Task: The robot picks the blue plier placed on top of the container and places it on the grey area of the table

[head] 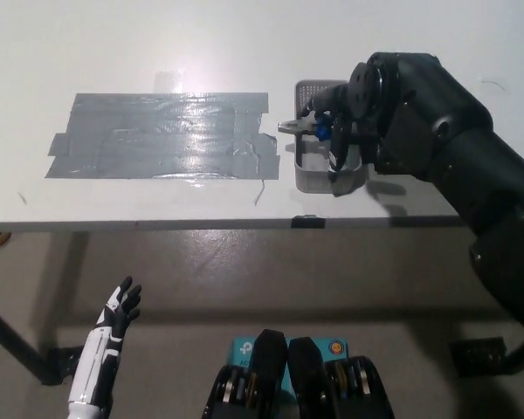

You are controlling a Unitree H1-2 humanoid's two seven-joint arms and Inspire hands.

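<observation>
The blue plier (319, 129) lies across the top of the grey basket-like container (313, 177), its metal nose (290, 127) sticking out over the left rim. My black right hand (351, 131) is down over the blue handles and hides most of them; whether it grips them is hidden. The grey taped area (162, 135) spreads over the white table (113, 52) just left of the container. Below the table's front edge at the lower left, my white left hand (115, 325) rests open, holding nothing.
A dark mat (393, 166) lies right of the container, mostly hidden under my right arm. The table's front edge (244, 225) runs across the middle of the view, with floor and table legs below.
</observation>
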